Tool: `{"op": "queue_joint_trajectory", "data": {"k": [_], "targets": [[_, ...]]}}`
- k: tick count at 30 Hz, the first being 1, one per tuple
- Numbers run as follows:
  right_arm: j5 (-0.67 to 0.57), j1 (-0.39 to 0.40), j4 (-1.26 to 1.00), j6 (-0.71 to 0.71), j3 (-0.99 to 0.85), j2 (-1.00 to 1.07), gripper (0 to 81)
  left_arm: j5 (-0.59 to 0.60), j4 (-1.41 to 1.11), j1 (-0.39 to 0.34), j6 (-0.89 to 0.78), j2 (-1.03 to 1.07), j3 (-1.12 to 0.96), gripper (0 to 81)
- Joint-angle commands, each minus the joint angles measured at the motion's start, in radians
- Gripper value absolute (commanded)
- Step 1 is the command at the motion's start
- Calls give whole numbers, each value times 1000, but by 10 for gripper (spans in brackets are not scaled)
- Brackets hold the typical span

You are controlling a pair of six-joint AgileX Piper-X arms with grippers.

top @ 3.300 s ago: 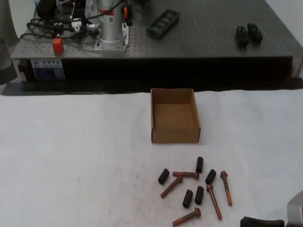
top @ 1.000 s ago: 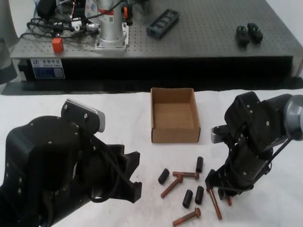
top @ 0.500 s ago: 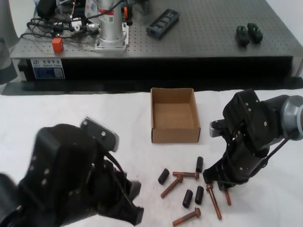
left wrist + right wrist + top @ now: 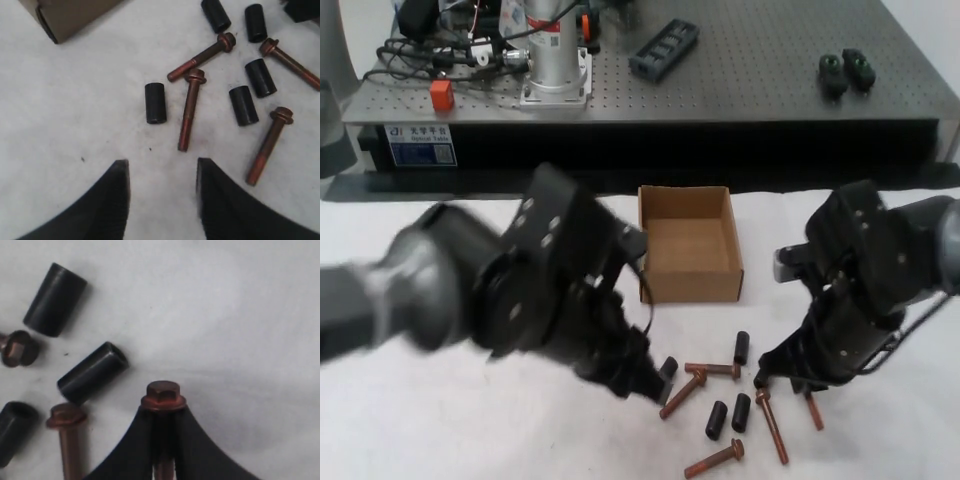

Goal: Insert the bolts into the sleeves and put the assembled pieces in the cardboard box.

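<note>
The left gripper (image 4: 160, 167) hangs low over the white sheet (image 4: 440, 445), its fingers (image 4: 110, 200) spread wide with nothing between them; a black sleeve (image 4: 155, 102) lies on its side just ahead of that gap, apart from both fingers; a loose bolt (image 4: 190, 111), copper-coloured, lies just beside this sleeve with its head pointing away from the gripper. From behind the arms, the same sleeve (image 4: 666, 372) sits right at the tip of the left arm.

The right gripper (image 4: 163, 415) is down at the far side of the scatter, its fingers pinched tight on the shank of a gripped bolt (image 4: 163, 395); the hexagonal head pokes out just past the fingertips, and the shank (image 4: 813, 410) trails out under the arm. A neighbouring bolt (image 4: 66, 416) lies close alongside, and a second sleeve (image 4: 92, 372) lies near its head, apart from the gripper.

The cardboard box (image 4: 688, 285) stands open-topped on the sheet beyond the scattered parts, between the two arms; a corner of it (image 4: 65, 15) shows well apart from the left gripper.
</note>
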Motion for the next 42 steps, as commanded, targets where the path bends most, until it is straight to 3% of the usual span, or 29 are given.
{"op": "queue_joint_trajectory", "data": {"k": [1,14,27,30,34,37,42], "targets": [[-34,-9,16,-1,7,-42,26,-2,74,-3,46,119,-158,322],[-44,-9,90,21,117,-405,26,-10,462,-3,187,518,-630,321],[-44,-9,90,21,120,-424,26,5,534,-8,215,616,-680,318],[-44,-9,90,21,120,-424,26,3,554,-12,212,623,-680,255],[-72,-9,88,21,120,-424,26,7,517,-14,212,617,-680,21],[-141,-9,76,31,120,-424,26,55,506,-14,210,583,-680,0],[-387,-3,-53,150,138,-429,26,91,463,21,148,420,-614,7]]}}
